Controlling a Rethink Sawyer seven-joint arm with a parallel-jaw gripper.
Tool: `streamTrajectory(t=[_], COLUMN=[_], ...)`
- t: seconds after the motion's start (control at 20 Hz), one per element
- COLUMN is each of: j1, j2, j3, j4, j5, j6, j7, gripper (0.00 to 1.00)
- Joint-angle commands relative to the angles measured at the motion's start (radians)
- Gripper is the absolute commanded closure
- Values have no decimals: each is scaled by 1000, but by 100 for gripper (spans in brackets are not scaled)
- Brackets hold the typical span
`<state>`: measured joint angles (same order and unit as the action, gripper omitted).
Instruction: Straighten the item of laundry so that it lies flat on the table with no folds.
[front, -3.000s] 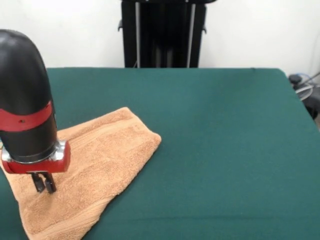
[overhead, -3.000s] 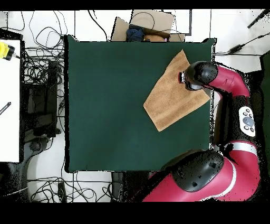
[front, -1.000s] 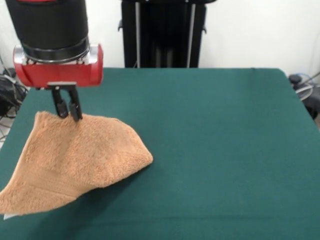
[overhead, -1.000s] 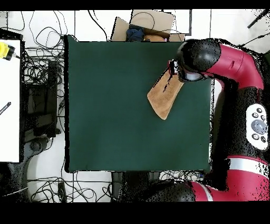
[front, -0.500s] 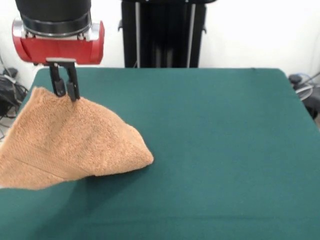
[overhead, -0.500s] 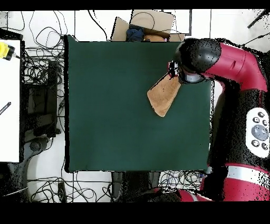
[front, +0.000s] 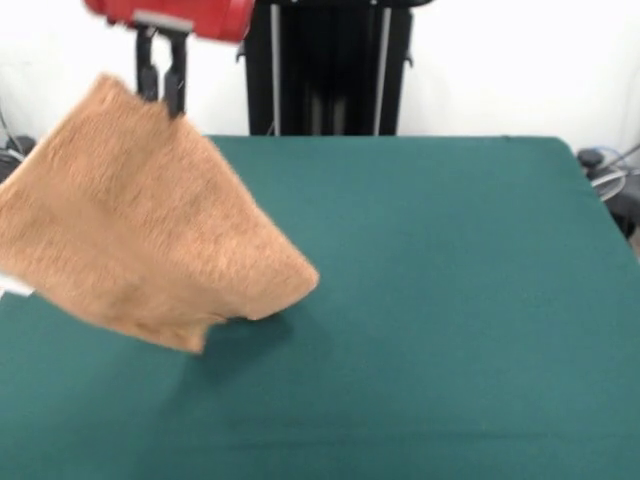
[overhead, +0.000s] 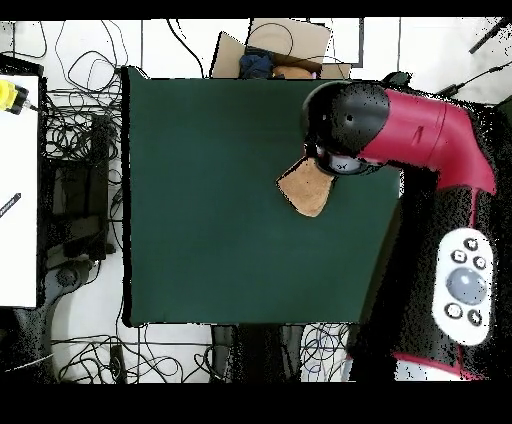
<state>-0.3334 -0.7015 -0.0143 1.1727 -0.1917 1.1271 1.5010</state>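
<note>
Orange-tan terry towel (front: 150, 240) hanging mostly in the air, pinched by an upper edge near one corner, draping down in a doubled sheet with its low rounded end (front: 285, 290) at or just above the green table (front: 450, 300); contact there hard to tell. Small white tag (front: 15, 288) poking out at the towel's lower edge near the frame side. Gripper (front: 162, 88) clamped tight on the cloth, fingers closed around the upper edge. From overhead, only a small tan patch (overhead: 303, 188) showing beside the arm's bulk (overhead: 385, 125). Risks, as a judgement: thin pinch on thick terry likely to slip under the hanging weight; layers possibly landing doubled if lowered straight down; a release near the table's edge liable to leave part hanging off; a fast swing apt to flip a corner under.
</note>
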Motion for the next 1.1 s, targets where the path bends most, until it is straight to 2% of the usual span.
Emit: streamTrajectory(t=[0.05,0.2,0.55,0.75,0.9,1.1], j1=[39,65,158,200,225,228], j2=[-128,-171,-239,-261,-276,-273], j3=[-71,-90,-147,-167,-178,-188], j4=[237,262,189,161,181,309], j5=[84,120,148,153,159,187], j6=[53,113,333,405,402,264], j7=[314,346,430,457,474,480], gripper=[100,100,100,100,100,100])
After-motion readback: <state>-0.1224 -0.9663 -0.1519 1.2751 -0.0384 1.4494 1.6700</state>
